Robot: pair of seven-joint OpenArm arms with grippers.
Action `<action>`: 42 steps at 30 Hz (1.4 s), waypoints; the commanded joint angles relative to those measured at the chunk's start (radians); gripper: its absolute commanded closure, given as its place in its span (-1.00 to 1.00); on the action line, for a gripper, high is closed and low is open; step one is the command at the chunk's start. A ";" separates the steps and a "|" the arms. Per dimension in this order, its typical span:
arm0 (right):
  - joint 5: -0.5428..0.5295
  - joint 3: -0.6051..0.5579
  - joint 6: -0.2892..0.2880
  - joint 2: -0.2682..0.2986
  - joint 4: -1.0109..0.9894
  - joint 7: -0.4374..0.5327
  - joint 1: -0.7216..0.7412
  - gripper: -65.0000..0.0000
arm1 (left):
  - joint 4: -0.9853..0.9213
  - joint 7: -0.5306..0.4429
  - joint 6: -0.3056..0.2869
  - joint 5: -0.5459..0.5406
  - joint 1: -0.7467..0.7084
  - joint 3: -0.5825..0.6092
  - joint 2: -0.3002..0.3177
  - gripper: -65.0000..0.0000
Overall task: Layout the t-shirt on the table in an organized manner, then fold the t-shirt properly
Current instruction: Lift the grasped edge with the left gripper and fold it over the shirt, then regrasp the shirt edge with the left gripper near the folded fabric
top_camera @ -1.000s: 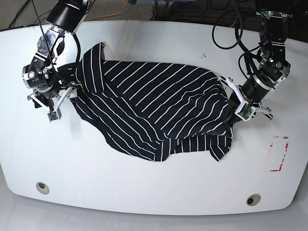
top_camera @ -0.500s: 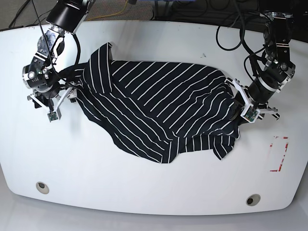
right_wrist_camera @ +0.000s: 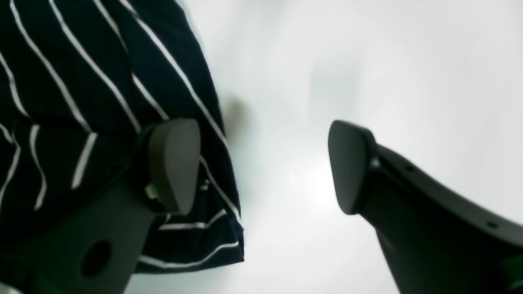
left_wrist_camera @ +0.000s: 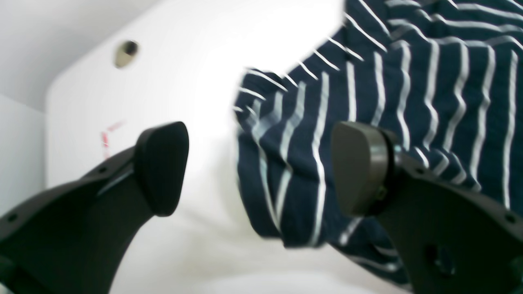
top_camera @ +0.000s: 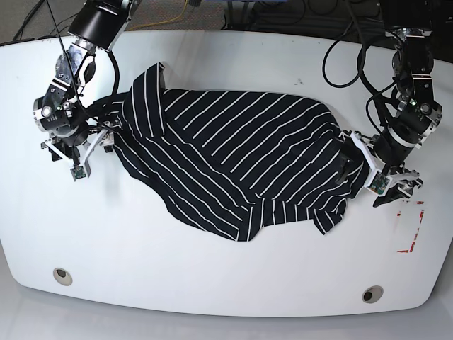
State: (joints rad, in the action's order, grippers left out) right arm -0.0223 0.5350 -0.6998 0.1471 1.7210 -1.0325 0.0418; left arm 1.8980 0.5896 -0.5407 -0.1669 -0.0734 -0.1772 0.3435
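The big white table point(top_camera: 212, 276) holds the striped t-shirt point(top_camera: 233, 156), bunched in its middle. The right gripper point(right_wrist_camera: 261, 167) sits at the shirt's edge, spread wide, holding nothing. The left gripper point(left_wrist_camera: 261, 167) is spread wide too, with a fold between its fingers. A round hole point(top_camera: 372, 294) and red marks point(top_camera: 412, 227) lie near.

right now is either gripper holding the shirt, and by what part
Nothing is held. The left gripper and right gripper both stand open at the t-shirt edges.
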 commanded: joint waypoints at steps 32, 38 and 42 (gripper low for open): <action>-0.005 -0.002 0.002 -0.011 0.015 0.016 0.017 -0.45 | -0.475 -0.010 0.001 -0.012 0.292 -0.190 -0.199 -0.58; -0.005 -0.002 0.002 -0.011 0.015 0.016 0.017 -0.45 | -0.515 0.076 0.001 -0.013 0.327 -0.275 -0.225 -0.58; -0.005 -0.002 0.002 -0.011 0.015 0.016 0.017 -0.45 | -0.515 0.100 0.000 -0.013 0.326 -0.293 -0.238 -0.58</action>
State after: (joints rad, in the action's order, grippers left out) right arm -0.0227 0.5301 -0.7002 0.1238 1.7195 -1.0325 0.0414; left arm 1.3640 0.7033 -0.5323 -0.1589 0.2291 -0.4736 0.1040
